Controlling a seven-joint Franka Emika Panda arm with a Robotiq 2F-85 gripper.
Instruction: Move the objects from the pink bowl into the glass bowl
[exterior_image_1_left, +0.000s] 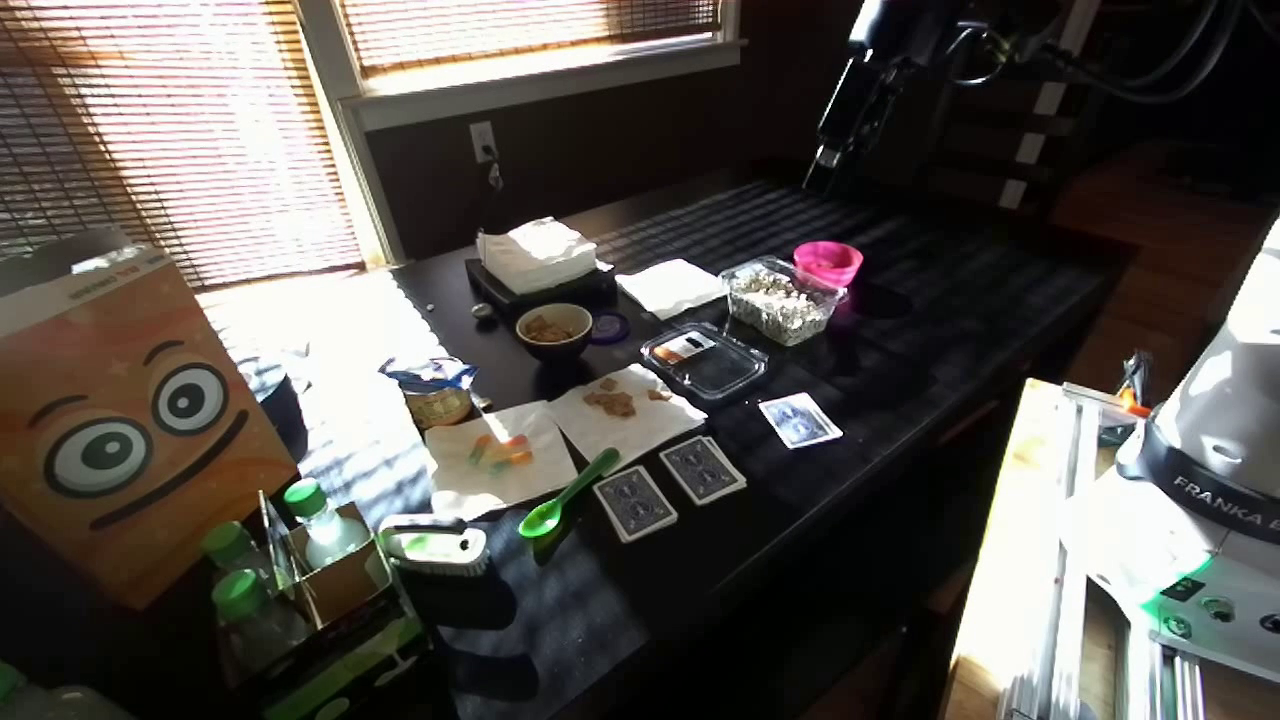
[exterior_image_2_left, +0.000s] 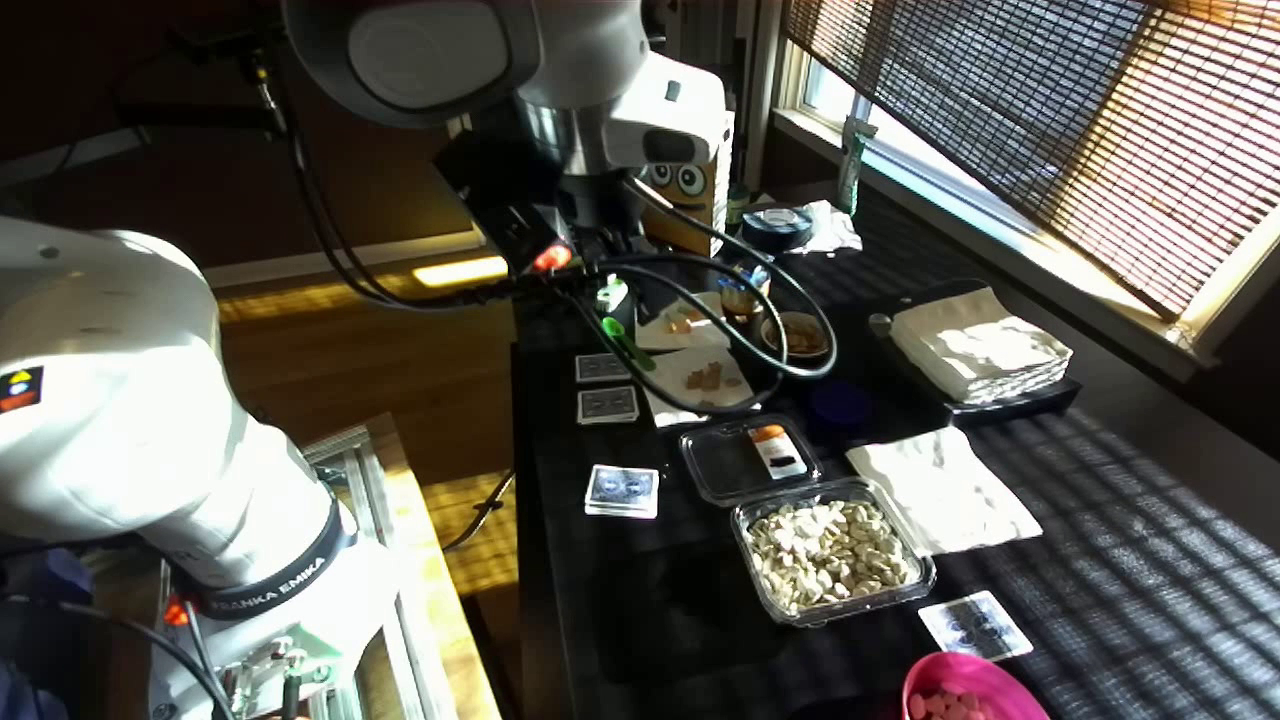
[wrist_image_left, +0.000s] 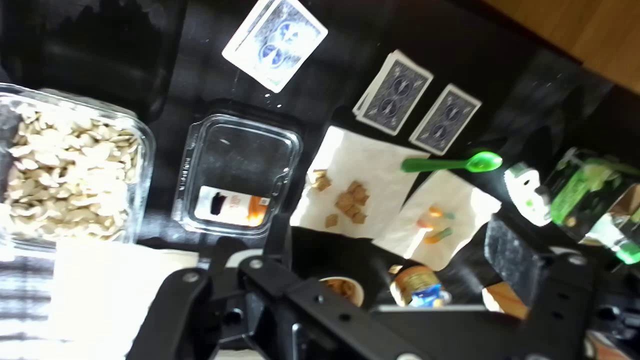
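Observation:
The pink bowl (exterior_image_2_left: 1005, 688) is cut by the bottom edge in an exterior view, with several small pinkish pieces (exterior_image_2_left: 948, 706) inside. In an exterior view the same pink bowl (exterior_image_1_left: 846, 272) stands beside the glass bowl (exterior_image_1_left: 785, 322), a see-through squarish dish filled with pale seeds. Part of the glass bowl (wrist_image_left: 146, 170) shows at the left of the wrist view, where the pink bowl is out of view. High above the table hangs my gripper (exterior_image_1_left: 818, 172). Its jaws are spread wide in the wrist view, and my gripper (wrist_image_left: 395, 245) holds nothing.
A see-through flat lid (wrist_image_left: 237, 172) lies by the glass bowl. Nearby are playing cards (exterior_image_2_left: 620, 490), napkins bearing crackers (wrist_image_left: 350, 200) and gummies (wrist_image_left: 435, 225), a green spoon (exterior_image_1_left: 565, 500), a cracker bowl (exterior_image_1_left: 555, 350) and a napkin stack (exterior_image_2_left: 980, 345). A bottle carton (exterior_image_1_left: 330, 620) stands at one end.

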